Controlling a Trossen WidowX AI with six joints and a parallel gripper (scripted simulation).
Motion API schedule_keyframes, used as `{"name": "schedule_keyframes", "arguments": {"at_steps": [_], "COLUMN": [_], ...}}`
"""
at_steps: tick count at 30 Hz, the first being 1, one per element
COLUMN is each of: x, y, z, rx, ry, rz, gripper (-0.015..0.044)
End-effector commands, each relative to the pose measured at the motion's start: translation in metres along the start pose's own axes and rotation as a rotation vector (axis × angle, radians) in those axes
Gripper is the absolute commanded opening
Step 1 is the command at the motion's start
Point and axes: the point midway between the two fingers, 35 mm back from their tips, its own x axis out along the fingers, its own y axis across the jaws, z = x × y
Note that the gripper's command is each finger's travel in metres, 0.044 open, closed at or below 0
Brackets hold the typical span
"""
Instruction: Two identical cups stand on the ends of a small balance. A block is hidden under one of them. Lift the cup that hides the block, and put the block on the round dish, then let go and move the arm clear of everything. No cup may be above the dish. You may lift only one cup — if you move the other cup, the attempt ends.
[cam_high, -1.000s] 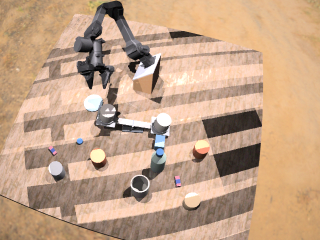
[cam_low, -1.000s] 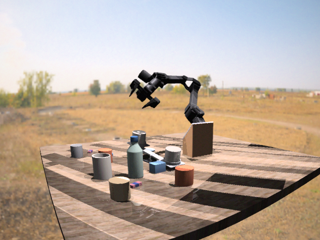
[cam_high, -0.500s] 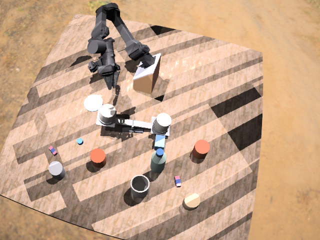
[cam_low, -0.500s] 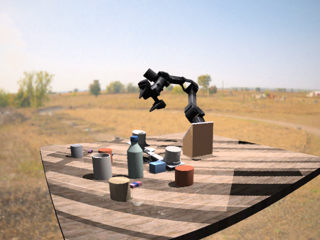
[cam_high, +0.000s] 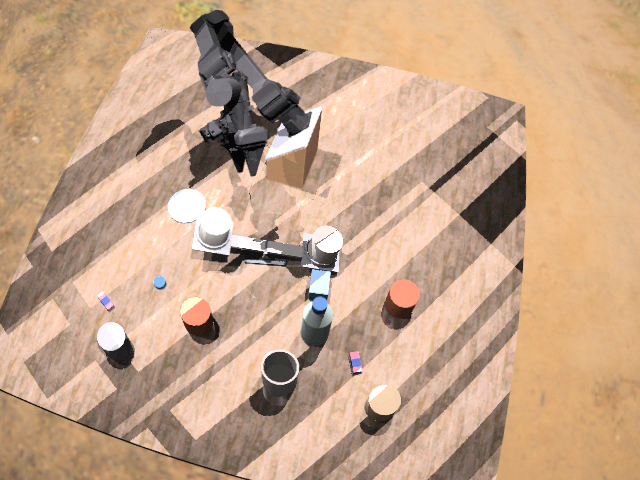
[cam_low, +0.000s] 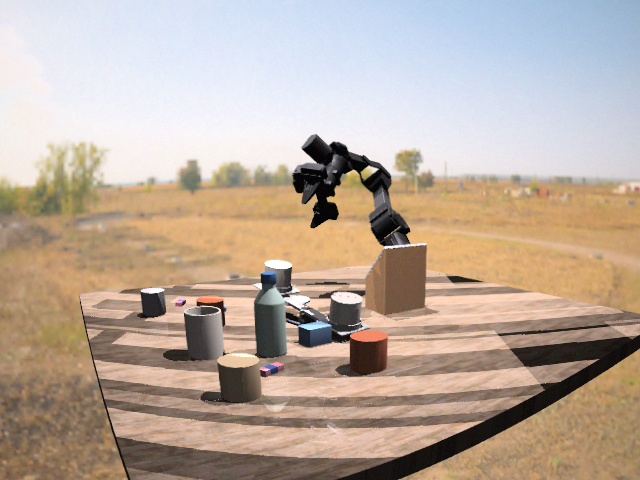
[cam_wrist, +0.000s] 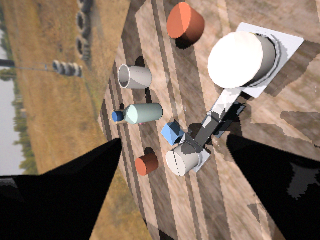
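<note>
Above the table (cam_high: 361, 206) (cam_low: 465, 361) (cam_wrist: 225, 200), the jaws (cam_high: 246, 173) (cam_low: 309, 212) spread, released; no writing is readable.

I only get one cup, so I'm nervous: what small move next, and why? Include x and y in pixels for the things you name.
Probably ease the open gripper (cam_high: 246, 172) (cam_low: 309, 214) (cam_wrist: 173, 141) toward the cup (cam_high: 325, 249) (cam_low: 345, 310) (cam_wrist: 183, 160) beside the blue box (cam_high: 320, 283) (cam_low: 314, 334) (cam_wrist: 172, 133), staying high: that end of the balance (cam_high: 284, 251) (cam_wrist: 217, 110) looks lower, suggesting the block's weight.

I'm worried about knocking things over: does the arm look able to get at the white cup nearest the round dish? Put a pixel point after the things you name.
Probably yes: the open, empty pincer (cam_high: 246, 173) hangs above the table, and nothing appears to stand between it and that cup (cam_high: 215, 227) (cam_low: 278, 276) (cam_wrist: 235, 60), though the dish (cam_high: 186, 205) sits close beside.
</note>
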Motion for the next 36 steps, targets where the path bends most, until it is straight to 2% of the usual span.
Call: {"name": "schedule_keyframes", "arguments": {"at_steps": [1,31,36], "x": [0.002,-0.008,-0.009], "y": [-0.004,-0.027,-0.028], "z": [-0.013,-0.072,-0.073], "rx": [-0.134,-1.116,-1.165], "ry": [0.003,-0.107,-0.117], "rz": [-0.034,-0.181,-0.188], "gripper": [0.0440,0.0440,0.0440]}}
